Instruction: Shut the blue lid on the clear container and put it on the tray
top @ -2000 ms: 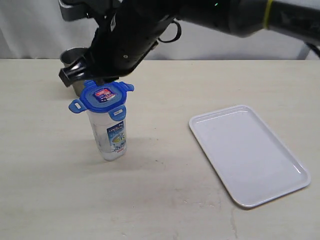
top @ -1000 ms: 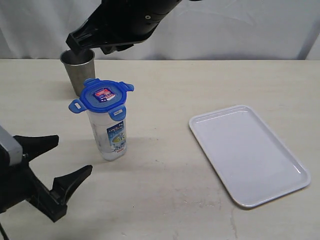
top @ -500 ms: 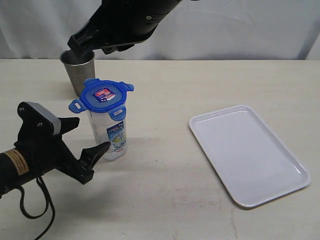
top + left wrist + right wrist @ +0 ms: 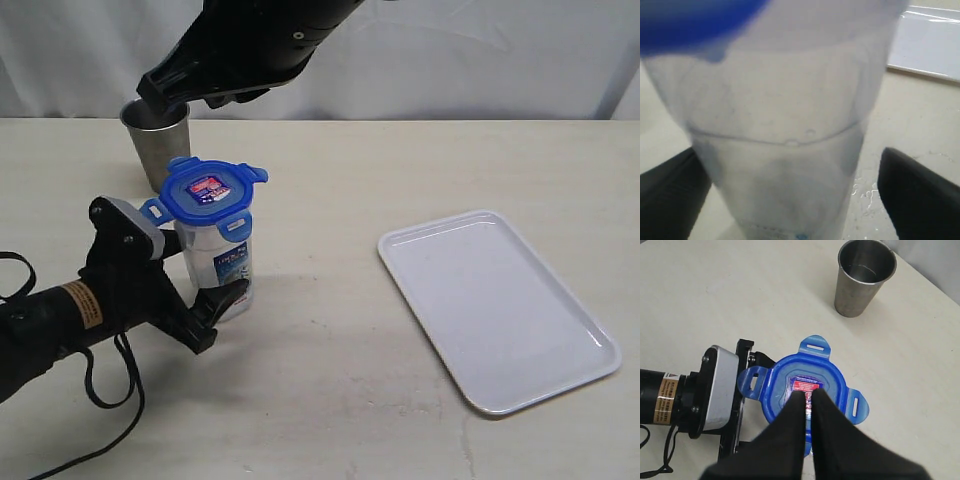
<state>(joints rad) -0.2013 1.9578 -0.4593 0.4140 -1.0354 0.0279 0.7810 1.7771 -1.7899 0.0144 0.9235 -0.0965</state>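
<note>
Underneath everything lies a pale beige table [image 4: 350, 400] with a faint wood-grain streak, and behind it hangs a white cloth backdrop [image 4: 450, 60].

The clear container [image 4: 225, 265] stands upright on the left half of the table, a tall translucent plastic tumbler with a blue-and-white printed label. The blue lid [image 4: 205, 193] sits on top of it. It is a rounded square of glossy plastic with a red-and-white sticker facing up, and its snap flaps stick outwards. Well apart to the right lies the tray [image 4: 497, 305], flat, white and smooth, with rounded corners and a low rim. Nothing rests on it.

The left gripper [image 4: 195, 262] sits low at the container's base with its black jaws spread wide, one on each side of the tumbler. In the left wrist view the fingers [image 4: 920, 195] flank the blurred clear wall, and one of them is clearly apart from it. The right gripper [image 4: 807, 399] hangs above the lid with its jaws pressed together, holding nothing.

A grey steel cup [image 4: 158, 140], tapered and dull-shiny, stands just behind the container. The dark right arm partly covers its rim in the exterior view.
</note>
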